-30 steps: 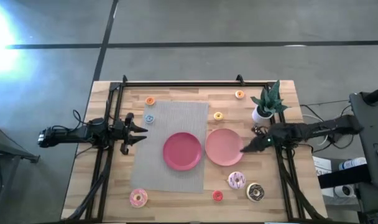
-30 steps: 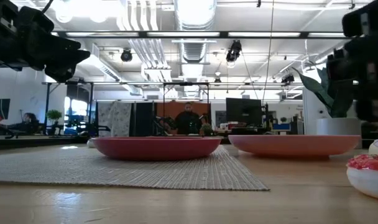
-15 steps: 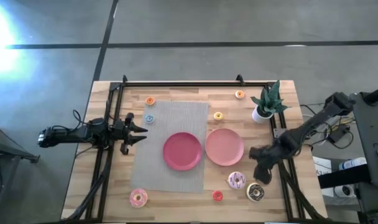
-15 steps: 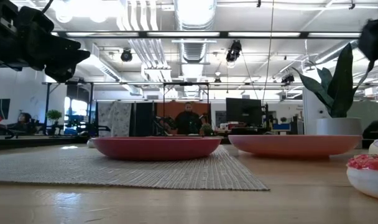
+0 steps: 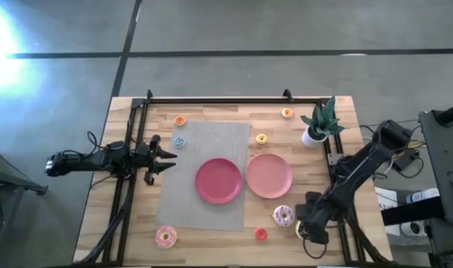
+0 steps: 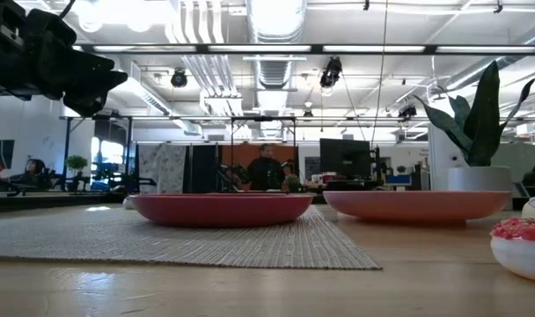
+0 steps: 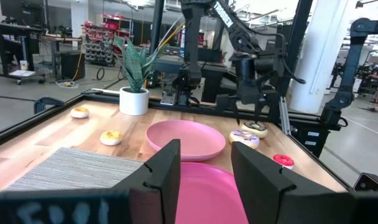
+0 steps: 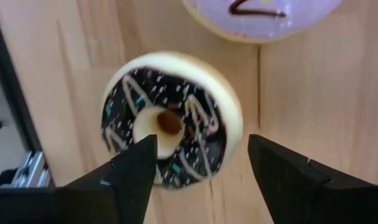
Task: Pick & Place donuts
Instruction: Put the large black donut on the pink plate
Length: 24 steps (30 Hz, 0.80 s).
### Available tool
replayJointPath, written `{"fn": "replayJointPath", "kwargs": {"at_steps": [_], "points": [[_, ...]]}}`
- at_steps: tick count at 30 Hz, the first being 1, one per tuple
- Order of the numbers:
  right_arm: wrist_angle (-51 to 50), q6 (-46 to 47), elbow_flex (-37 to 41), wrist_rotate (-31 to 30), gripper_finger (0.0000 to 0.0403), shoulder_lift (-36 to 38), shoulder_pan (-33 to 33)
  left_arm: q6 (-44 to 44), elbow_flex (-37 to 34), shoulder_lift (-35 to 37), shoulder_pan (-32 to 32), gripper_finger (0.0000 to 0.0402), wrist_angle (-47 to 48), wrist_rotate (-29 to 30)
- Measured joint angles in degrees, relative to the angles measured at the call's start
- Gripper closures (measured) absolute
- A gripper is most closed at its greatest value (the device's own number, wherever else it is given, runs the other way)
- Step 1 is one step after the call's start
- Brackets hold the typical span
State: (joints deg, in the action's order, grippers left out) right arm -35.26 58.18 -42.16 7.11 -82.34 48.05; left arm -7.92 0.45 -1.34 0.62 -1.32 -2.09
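The right pincer (image 8: 201, 168) hangs directly above the chocolate donut (image 8: 171, 118), its two fingers spread wide with the ring showing between them and neither finger touching it. That donut, dark-frosted with pale drizzle, lies flat on the desk (image 5: 211, 242) near its front right corner, just beside a lavender-frosted donut (image 5: 284, 216) that sits close to the lighter pink plate (image 5: 269, 175). In the high view the right arm hides the chocolate ring. A pink-frosted donut (image 5: 166, 237) lies at the front left, just off the grey mat (image 5: 204, 141), and a tiny red one (image 5: 261, 234) rests between the two groups. Tiny orange (image 5: 180, 120), blue (image 5: 179, 141) and yellow (image 5: 261, 138) rings lie farther back, another orange one (image 5: 287, 113) near the potted plant (image 5: 320, 123). The darker pink plate (image 5: 217, 180) is on the mat. The left pincer (image 5: 165, 154) waits at the desk's left edge, fingers parted and empty.
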Motion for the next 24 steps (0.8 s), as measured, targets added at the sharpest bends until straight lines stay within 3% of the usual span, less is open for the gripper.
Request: {"fn": "replayJointPath", "kwargs": {"at_steps": [15, 20, 24], "points": [[2.6, 0.5, 2.1, -2.0, 0.0179, -4.7, -0.3, 0.0, 0.0, 0.0, 0.0, 0.0284, 0.0, 0.0], [1.6, 2.6, 1.8, -4.1, 0.0236, -3.7, -0.3, 0.0, 0.0, 0.0, 0.0, 0.0284, 0.0, 0.0], [-3.4, 2.7, 0.2, -8.7, 0.0304, 1.9, -1.6, 0.0, 0.0, 0.0, 0.0, 0.0284, 0.0, 0.0]]}}
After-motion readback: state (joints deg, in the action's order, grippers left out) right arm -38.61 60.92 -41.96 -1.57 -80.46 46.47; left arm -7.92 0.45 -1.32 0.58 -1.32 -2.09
